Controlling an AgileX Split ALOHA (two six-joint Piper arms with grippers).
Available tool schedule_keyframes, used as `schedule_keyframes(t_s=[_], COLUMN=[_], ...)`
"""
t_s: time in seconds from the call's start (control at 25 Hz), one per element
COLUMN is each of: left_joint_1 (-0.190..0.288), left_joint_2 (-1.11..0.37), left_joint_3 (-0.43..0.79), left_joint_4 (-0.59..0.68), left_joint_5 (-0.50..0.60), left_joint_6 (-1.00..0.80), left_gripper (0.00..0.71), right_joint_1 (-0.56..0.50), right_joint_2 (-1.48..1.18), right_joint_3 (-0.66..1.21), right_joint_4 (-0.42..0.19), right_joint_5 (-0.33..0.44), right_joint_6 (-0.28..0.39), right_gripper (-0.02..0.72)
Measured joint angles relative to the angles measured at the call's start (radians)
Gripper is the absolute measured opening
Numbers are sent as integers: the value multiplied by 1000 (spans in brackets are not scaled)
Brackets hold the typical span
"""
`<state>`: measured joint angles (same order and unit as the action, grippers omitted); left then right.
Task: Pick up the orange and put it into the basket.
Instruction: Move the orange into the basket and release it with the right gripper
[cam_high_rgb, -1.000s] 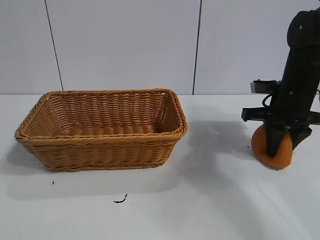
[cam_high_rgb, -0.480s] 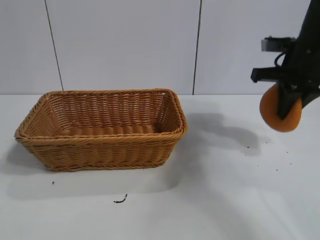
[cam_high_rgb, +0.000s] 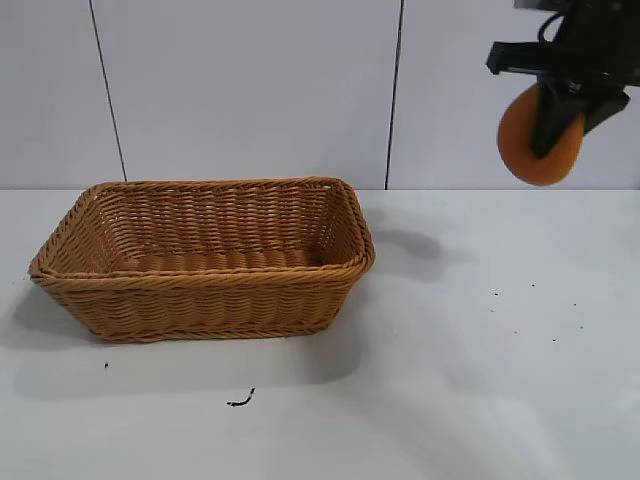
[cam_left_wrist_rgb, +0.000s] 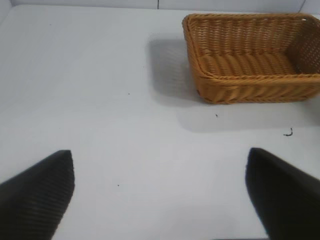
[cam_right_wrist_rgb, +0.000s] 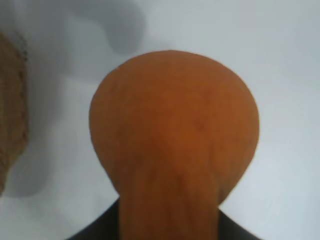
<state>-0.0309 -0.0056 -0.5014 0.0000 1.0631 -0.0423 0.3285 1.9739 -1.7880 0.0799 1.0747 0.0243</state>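
The orange (cam_high_rgb: 522, 140) hangs high in the air at the upper right of the exterior view, clamped in my right gripper (cam_high_rgb: 552, 128), which is shut on it. In the right wrist view the orange (cam_right_wrist_rgb: 175, 120) fills the middle, well above the white table. The wicker basket (cam_high_rgb: 205, 285) stands on the table at the left, well to the left of the orange and below it; its edge shows in the right wrist view (cam_right_wrist_rgb: 10, 110). My left gripper (cam_left_wrist_rgb: 160, 195) is open and empty above bare table, away from the basket (cam_left_wrist_rgb: 250, 90).
The white table (cam_high_rgb: 450, 380) carries a small dark squiggle (cam_high_rgb: 240, 401) in front of the basket and a few dark specks (cam_high_rgb: 530, 310) at the right. A pale panelled wall stands behind.
My right gripper has lifted the orange from the table at the right to high above it, shifting slightly left. The basket has not moved.
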Motion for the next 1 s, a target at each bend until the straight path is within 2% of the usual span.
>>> schedule_keyframes(t_s=[0.24, 0.4, 0.6, 0.76, 0.8, 0.88, 1.0], left_joint_1=[0, 0, 0, 0, 0, 0, 0], left_joint_2=[0, 0, 0, 0, 0, 0, 0], left_joint_3=[0, 0, 0, 0, 0, 0, 0], left_joint_4=[0, 0, 0, 0, 0, 0, 0], left_joint_5=[0, 1, 1, 1, 1, 1, 1], left_joint_6=[0, 0, 0, 0, 0, 0, 0], left_gripper=[666, 666, 666, 666, 666, 666, 666], right_joint_1=[178, 265, 316, 317, 317, 317, 317], right_joint_2=[123, 225, 342, 396, 401, 401, 401], right_joint_3=[-116, -177, -204, -204, -204, -204, -208], right_joint_4=[4, 8, 12, 30, 31, 34, 38], right_joint_5=[-39, -102, -200, -204, -205, -211, -219], right_joint_6=[39, 58, 94, 97, 97, 97, 97], right_gripper=[53, 53, 53, 54, 74, 175, 455])
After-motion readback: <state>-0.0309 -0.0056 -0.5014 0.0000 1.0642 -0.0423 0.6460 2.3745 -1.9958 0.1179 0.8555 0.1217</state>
